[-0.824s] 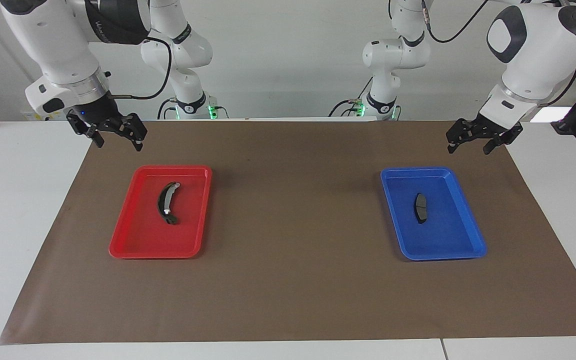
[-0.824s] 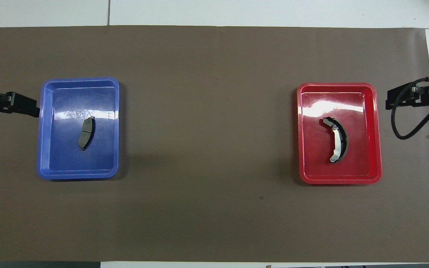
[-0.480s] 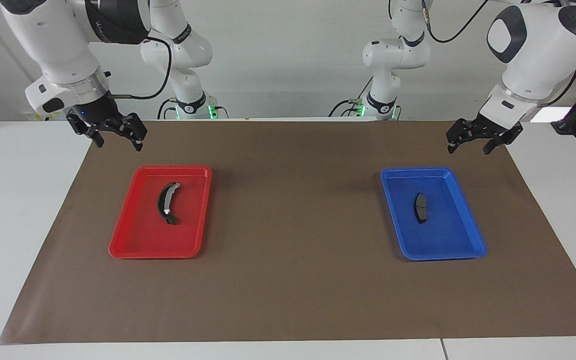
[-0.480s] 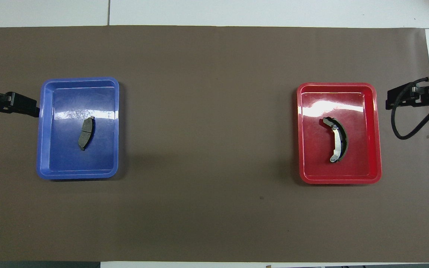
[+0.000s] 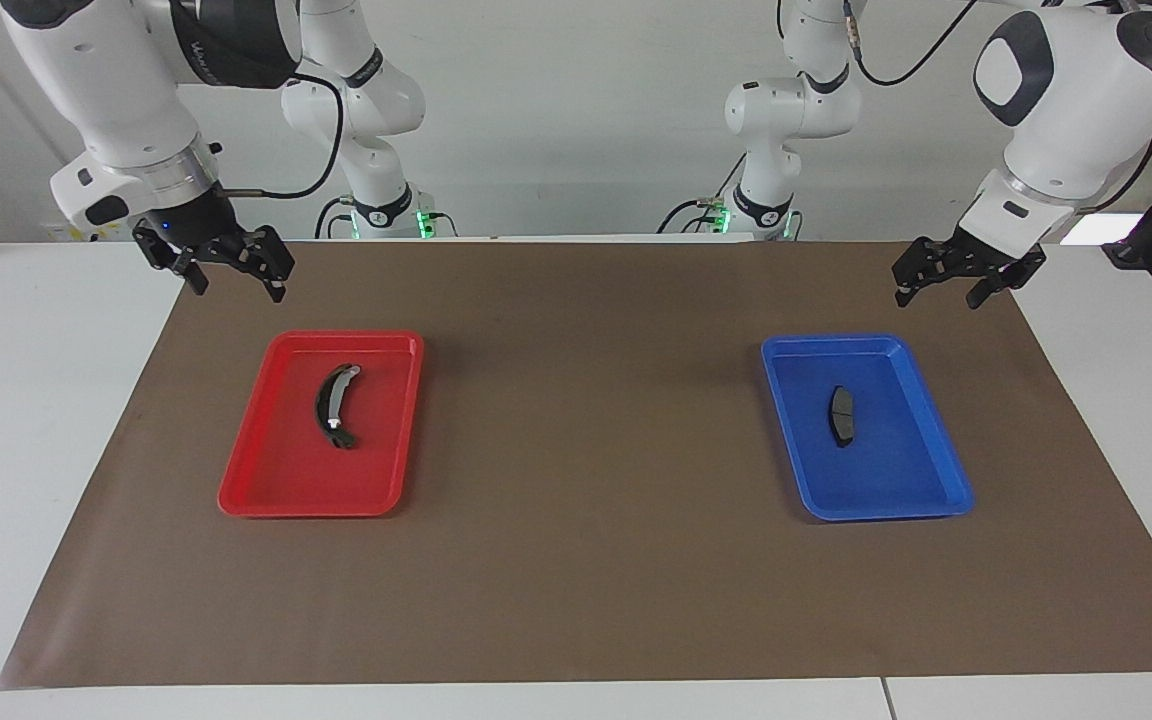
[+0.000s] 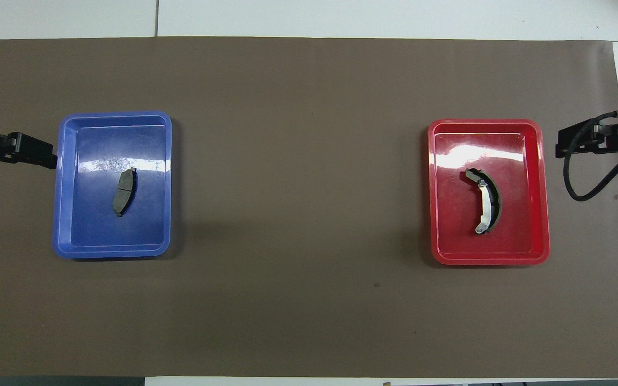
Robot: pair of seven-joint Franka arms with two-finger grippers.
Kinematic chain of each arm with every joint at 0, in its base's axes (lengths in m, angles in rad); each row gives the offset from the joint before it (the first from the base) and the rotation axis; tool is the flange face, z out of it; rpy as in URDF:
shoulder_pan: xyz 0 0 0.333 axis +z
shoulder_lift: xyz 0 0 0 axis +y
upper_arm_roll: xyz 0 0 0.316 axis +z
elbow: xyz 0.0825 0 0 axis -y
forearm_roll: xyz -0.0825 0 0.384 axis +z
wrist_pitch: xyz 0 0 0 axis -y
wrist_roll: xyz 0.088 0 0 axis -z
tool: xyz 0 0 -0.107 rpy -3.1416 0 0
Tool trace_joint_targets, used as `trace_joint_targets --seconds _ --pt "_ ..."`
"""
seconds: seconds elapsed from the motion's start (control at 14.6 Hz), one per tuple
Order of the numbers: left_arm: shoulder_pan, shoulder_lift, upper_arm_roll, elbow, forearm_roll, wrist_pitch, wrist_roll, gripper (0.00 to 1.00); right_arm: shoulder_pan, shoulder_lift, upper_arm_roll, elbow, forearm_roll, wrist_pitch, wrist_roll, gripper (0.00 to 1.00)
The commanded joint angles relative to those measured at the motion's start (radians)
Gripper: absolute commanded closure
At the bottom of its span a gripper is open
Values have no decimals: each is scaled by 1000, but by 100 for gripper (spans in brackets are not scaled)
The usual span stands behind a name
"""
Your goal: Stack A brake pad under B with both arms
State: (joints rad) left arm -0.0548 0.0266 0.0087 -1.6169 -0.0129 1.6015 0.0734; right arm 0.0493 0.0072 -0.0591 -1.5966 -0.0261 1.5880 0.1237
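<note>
Facing view: pad A (image 5: 842,416) in blue tray (image 5: 936,480); B (image 5: 333,406) in red tray (image 5: 266,480); left end effector (image 5: 939,293) and right end effector (image 5: 239,288) both open, empty, over mat (image 5: 586,420).

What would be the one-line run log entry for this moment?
left claw: open, raised near blue tray | right claw: open, raised near red tray | pad A: in blue tray | B: in red tray | stack: not started
</note>
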Motion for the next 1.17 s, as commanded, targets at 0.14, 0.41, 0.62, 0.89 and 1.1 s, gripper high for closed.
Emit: trace_joint_targets --seconds 0.14,0.41,0.62,0.89,1.1 --pt "3 -23 -3 -41 -1 1 11 2 -14 -18 8 -16 -3 9 -15 0" --pt "-10 -137 -4 -335 -1 282 9 3 -12 -18 8 -17 -3 9 -15 0" --pt "-16 -110 -7 -446 -1 402 12 3 -12 -18 8 -19 -3 9 -15 0" --pt "-25 -38 -6 -529 -1 544 9 3 -12 -19 8 -20 -3 9 -15 0" --pt "-27 27 -6 -564 -1 644 11 3 -17 -19 8 -20 -3 9 -13 0"
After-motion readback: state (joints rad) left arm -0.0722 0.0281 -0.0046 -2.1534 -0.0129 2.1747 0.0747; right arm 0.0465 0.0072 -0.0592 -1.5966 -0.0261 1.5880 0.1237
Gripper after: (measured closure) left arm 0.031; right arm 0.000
